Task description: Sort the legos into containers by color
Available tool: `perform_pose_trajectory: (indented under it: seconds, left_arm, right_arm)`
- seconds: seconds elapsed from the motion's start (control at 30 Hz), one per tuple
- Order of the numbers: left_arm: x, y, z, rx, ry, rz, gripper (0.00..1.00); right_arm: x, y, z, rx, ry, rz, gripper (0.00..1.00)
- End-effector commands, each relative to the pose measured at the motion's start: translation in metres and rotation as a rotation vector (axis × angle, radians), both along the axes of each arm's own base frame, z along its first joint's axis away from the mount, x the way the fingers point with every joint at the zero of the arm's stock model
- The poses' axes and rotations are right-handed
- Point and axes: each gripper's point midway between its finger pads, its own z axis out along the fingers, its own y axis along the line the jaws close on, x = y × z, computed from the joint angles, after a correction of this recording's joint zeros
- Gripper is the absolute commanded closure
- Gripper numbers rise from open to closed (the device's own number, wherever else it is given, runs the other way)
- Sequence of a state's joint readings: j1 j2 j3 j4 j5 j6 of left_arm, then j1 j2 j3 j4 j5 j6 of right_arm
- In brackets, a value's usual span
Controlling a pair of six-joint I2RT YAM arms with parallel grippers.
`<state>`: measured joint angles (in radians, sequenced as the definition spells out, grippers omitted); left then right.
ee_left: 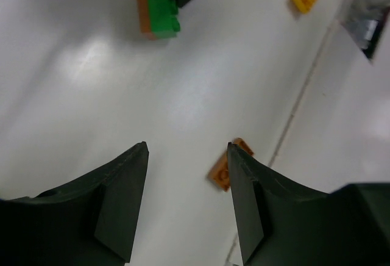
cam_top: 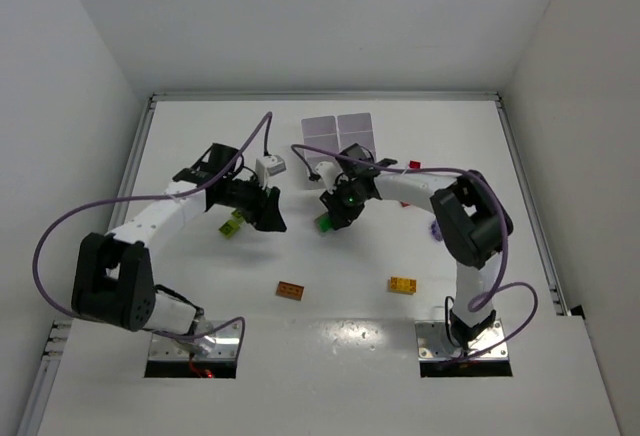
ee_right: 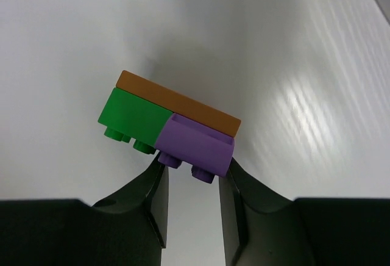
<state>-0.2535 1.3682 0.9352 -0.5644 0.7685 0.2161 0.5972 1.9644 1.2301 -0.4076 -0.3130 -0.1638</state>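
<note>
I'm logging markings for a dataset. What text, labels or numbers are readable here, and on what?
No text is readable.
Stack in the right gripper: studs too blurred to show any logo.
Orange brick in the top view: too small to show any marking.

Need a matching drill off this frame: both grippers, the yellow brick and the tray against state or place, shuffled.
Things:
1. left gripper
2. right gripper
3. yellow brick
4. tray

States or places:
a. at the far side of the table
b. shut on the green, purple and orange-brown brick stack
c. open, nothing between its fingers
d. lying loose on the table

Pairs: 1-c, 2-b, 3-d, 4-a
</note>
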Motion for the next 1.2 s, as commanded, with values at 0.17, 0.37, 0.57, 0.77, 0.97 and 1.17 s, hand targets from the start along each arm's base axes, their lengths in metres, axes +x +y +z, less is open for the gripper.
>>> perform_pose_trajectory:
  seconds: [0.17,0.37,0.57,0.77,0.97,1.17]
  left_arm:
    - [-0.021,-0.026,0.000,-0.207,0.222,-0.175,0.38]
    - [-0.013,-0.041,0.026,-0.367,0.311,-0.260,0.38]
    - [-0.005,-0.049,0.047,-0.462,0.340,-0.286,0.33]
    - [-0.010,-0.054,0.047,-0.466,0.382,-0.293,0.29]
    - [-0.014,-0.061,0.044,-0.442,0.394,-0.310,0.27]
    - [-0.014,-0.061,0.041,-0.441,0.403,-0.308,0.27]
  right_arm:
    - [-0.005,0.011,0.105,0.305,-0.234,0.088,1.00]
    - [-0.017,0.017,0.144,0.397,-0.383,0.171,1.00]
    - [-0.026,0.012,0.151,0.384,-0.489,0.232,1.00]
    - [-0.035,0.022,0.161,0.374,-0.567,0.276,1.00]
    - [-0.044,0.037,0.166,0.359,-0.624,0.345,1.00]
    - [-0.057,0.053,0.172,0.369,-0.666,0.427,1.00]
